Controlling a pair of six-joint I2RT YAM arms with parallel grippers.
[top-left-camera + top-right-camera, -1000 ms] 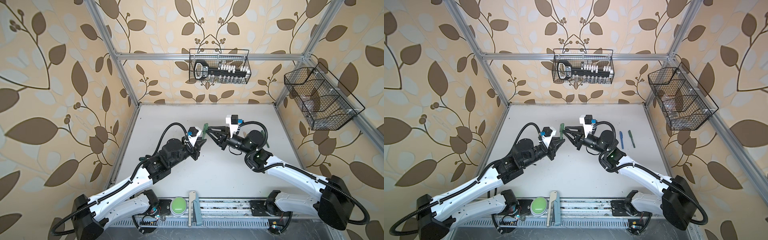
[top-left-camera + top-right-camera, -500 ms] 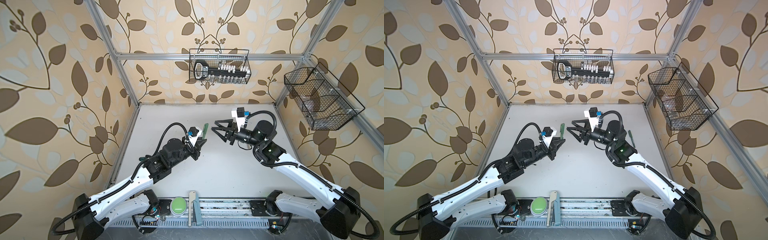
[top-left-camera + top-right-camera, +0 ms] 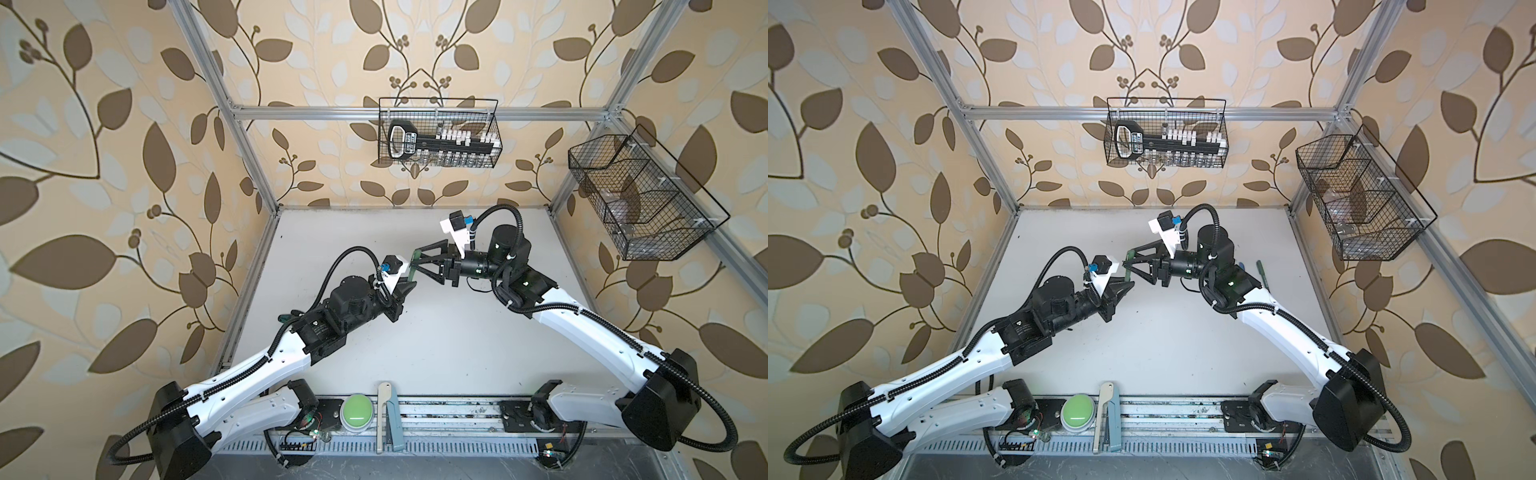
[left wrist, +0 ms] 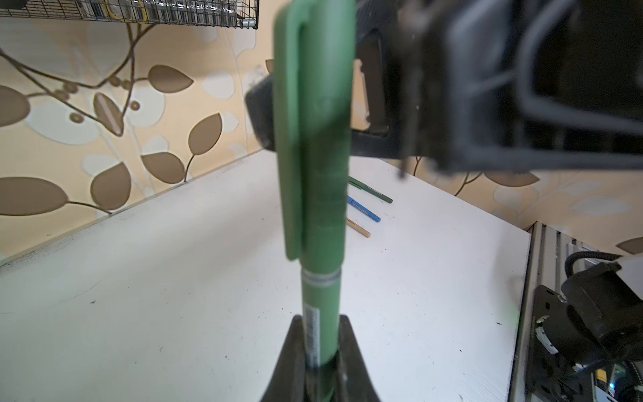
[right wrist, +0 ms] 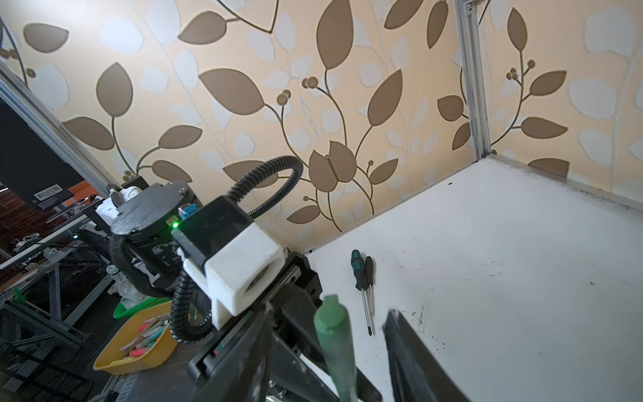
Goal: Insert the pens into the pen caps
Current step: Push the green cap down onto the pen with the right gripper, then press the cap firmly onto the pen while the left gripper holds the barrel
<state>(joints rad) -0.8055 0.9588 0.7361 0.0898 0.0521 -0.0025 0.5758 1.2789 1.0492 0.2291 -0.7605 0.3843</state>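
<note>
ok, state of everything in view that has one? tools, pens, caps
left tool: shut on the green pen, low on its barrel
right tool: open, fingers either side of the cap, gaps showing
green pen: held off the table, cap on
cap: on the green pen, clip visible
spare green pen, blue pen, tan pen: flat on the table, side by side

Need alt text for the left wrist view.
A capped green pen, clamped in the left gripper's jaws, fills the frame; the blurred right gripper straddles its cap. Three more pens, green, blue and tan, lie on the white table behind.
</note>
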